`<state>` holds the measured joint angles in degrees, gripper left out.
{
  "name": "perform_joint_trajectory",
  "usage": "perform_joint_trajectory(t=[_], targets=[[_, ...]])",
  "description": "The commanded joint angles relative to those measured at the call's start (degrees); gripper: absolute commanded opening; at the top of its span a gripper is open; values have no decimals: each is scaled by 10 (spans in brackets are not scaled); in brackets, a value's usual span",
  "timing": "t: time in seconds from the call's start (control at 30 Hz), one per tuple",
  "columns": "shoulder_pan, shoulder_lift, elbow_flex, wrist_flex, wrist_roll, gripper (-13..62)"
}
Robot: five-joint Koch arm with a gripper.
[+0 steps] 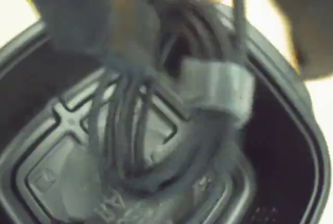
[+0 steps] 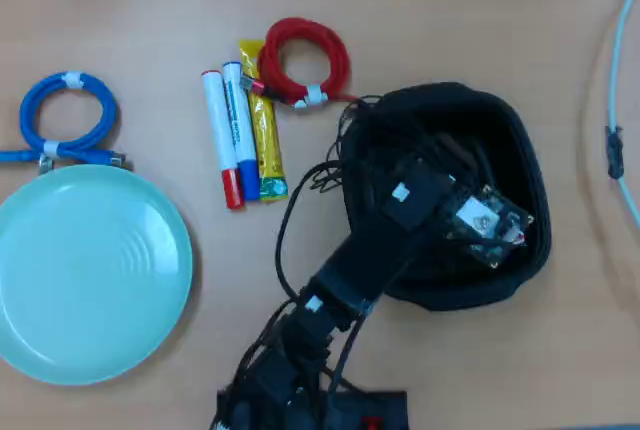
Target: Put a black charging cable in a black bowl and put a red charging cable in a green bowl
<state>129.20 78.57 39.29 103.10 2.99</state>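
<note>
Black charging cable (image 1: 135, 130) being released by claw (image 1: 122, 70) (arm bent down) inside black bowl (image 2: 520, 165)

Wooden table (image 2: 480, 10) (bowls, cables, markers atop)

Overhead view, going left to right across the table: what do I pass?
Blue cable coil → green bowl → red-capped marker → blue-capped marker → yellow packet → red charging cable → black bowl.
</note>
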Motion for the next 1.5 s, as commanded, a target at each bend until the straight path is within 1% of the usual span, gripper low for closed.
perform_joint_trajectory(t=[0.0,0.07,0.13,0.33,0.53,0.67,0.77,0.87,0.93,1.1,1.17,1.33,1.47], targets=[[-2,29,-18,0,-14,443],[-14,33,-25,-2,-15,512],[-36,34,-34,-11,-15,536],[-179,34,-62,-30,-54,535],[-349,31,-68,-69,-52,535],[-417,24,-63,-71,-47,535],[-470,-34,-65,-79,-49,535],[-490,-112,-65,-79,-46,537],[-491,-143,-66,-80,-21,537],[-484,-181,-63,-77,117,536],[-475,-184,-61,-76,143,535],[-447,-244,-71,-85,156,534],[-443,-294,-125,-96,152,535]])
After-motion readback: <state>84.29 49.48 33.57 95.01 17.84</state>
